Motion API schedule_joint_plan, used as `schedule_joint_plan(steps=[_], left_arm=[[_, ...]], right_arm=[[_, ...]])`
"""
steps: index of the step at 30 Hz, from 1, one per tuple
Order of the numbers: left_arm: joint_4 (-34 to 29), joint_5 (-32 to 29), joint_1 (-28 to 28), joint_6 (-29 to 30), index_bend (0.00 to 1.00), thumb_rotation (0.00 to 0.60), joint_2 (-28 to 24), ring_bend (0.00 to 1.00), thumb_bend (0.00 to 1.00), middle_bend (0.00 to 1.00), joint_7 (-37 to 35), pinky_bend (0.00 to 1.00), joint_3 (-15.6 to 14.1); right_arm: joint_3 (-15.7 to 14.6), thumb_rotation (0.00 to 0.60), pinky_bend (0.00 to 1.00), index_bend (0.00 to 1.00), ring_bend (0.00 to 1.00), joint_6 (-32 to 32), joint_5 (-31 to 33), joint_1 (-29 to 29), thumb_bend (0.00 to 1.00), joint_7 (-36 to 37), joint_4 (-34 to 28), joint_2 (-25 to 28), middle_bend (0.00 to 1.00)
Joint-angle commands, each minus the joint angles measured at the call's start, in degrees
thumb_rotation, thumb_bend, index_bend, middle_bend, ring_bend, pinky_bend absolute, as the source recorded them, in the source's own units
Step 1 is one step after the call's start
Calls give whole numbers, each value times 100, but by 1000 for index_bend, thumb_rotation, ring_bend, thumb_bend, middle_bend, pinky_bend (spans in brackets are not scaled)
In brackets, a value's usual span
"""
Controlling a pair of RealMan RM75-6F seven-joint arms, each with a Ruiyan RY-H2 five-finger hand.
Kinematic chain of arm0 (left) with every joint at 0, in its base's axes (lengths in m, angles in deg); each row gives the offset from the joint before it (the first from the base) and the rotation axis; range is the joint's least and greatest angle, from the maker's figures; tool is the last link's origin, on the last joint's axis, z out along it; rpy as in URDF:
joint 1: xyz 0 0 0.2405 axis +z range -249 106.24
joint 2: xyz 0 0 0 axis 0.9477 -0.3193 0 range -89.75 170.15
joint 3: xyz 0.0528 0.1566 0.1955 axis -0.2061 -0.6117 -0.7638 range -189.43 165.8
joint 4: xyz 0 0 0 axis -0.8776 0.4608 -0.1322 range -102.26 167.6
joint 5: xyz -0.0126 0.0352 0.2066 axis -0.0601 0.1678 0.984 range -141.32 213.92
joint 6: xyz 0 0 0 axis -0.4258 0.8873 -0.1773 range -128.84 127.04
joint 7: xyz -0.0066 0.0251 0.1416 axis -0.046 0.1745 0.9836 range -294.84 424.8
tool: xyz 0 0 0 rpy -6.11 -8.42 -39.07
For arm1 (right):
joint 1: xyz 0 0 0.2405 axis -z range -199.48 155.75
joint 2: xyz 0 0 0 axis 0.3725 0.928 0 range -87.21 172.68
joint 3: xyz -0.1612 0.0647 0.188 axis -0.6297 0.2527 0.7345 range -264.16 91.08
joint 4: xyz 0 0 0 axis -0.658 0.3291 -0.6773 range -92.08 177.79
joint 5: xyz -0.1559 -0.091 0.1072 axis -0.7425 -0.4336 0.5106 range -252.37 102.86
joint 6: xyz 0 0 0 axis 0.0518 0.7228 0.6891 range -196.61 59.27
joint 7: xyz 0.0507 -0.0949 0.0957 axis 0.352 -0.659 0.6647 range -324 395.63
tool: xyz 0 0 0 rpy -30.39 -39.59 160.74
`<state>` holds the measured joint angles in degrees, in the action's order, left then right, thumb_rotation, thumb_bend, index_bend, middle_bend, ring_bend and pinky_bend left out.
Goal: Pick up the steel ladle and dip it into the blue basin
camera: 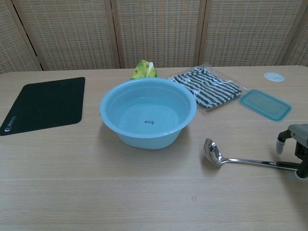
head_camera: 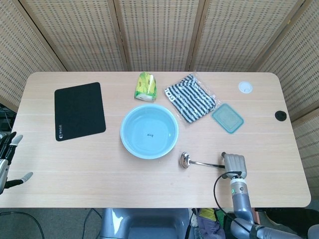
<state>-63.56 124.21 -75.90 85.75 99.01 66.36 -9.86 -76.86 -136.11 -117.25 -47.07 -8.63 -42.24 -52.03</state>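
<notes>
We find the steel ladle (head_camera: pixel 199 162) lying flat on the table (head_camera: pixel 279 149), near the front edge and toward the right end. Its bowl (camera: pixel 211 150) points toward the blue basin (head_camera: pixel 149 131) and sits apart from the basin's front-right side. The handle runs toward the right edge, roughly parallel to the front edge.

The right hand (head_camera: pixel 233 164) sits over the far end of the handle. In the chest view this hand (camera: pixel 296 147) shows at the right frame border, with one finger (camera: pixel 280 143) bent downward above the handle and a lower part at the handle's tip. We cannot tell whether the fingers are clamped on the handle or merely beside it; the ladle rests on the table surface.

The left hand (head_camera: pixel 7 159) hangs off the left end of the table, near the front-left corner, fingers spread apart and holding nothing.

The blue basin stands upright near the middle of the table, with a small dark mark on its inner floor.

We also record:
- a black mat (head_camera: pixel 79 110) toward the left end;
- a green packet (head_camera: pixel 146 86) just behind the basin;
- a striped cloth in a clear bag (head_camera: pixel 191 97) behind and right of the basin;
- a teal lid (head_camera: pixel 227 118) beside that bag;
- a small white disc (head_camera: pixel 244 87) near the back-right corner.
</notes>
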Motion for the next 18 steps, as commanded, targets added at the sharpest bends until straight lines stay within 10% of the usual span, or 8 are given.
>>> schedule_joint_plan(steps=[1,18], left_arm=[[2,-10,-3,-11,0,600,-3,0,0,0,-3,0,1],[-1,-23,-24,-51,0,600,8,0,0,0,35,0,-4]], right_arm=[[35,600,1000,434,966,-21,40,-25,190,52,18,-31,975],[-99,600,1000,462,966,-4,-40,-115,302,161,274,-243,975]])
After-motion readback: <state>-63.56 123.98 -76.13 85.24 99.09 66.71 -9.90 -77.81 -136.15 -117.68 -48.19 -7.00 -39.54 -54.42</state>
